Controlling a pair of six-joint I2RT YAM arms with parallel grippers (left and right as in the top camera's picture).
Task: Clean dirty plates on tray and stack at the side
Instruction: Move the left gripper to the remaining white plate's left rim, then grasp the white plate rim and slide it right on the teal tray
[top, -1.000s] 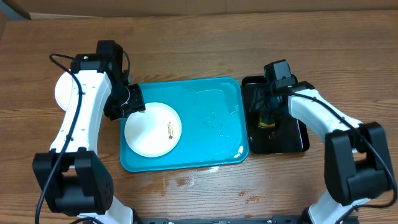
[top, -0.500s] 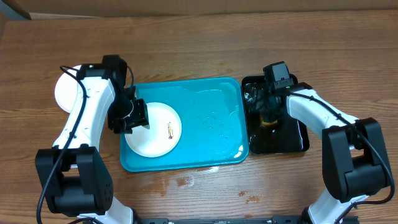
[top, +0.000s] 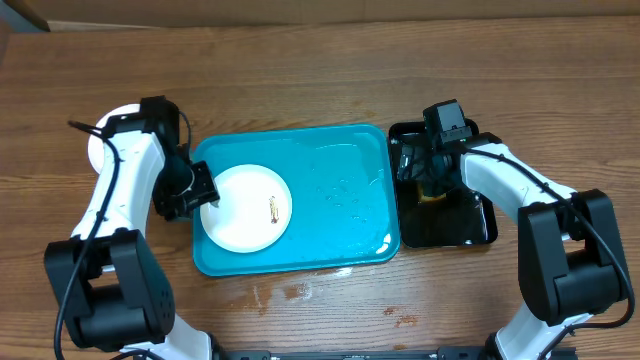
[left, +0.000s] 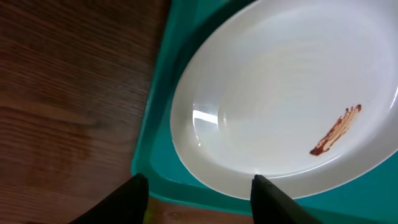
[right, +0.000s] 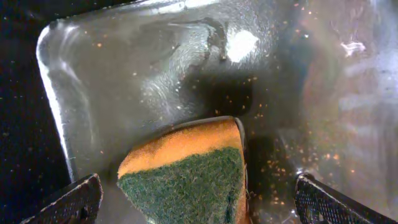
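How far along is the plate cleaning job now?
Looks done: one white round plate sits on the wooden table left of the turquoise plastic tray. In hand: nothing; the right hand is open over the orange-and-green sponge in the black tray, the left hand open at the turquoise rim. Left: the brown-smeared white plate on the tray, to wipe and stack.

Bare tray (top: 340, 200) floor right of plate (top: 245, 208).

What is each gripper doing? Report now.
Left gripper: open, empty, at the rim of the round white plate.
Right gripper: open wide, either side of the orange-and-green sponge, not gripping it.
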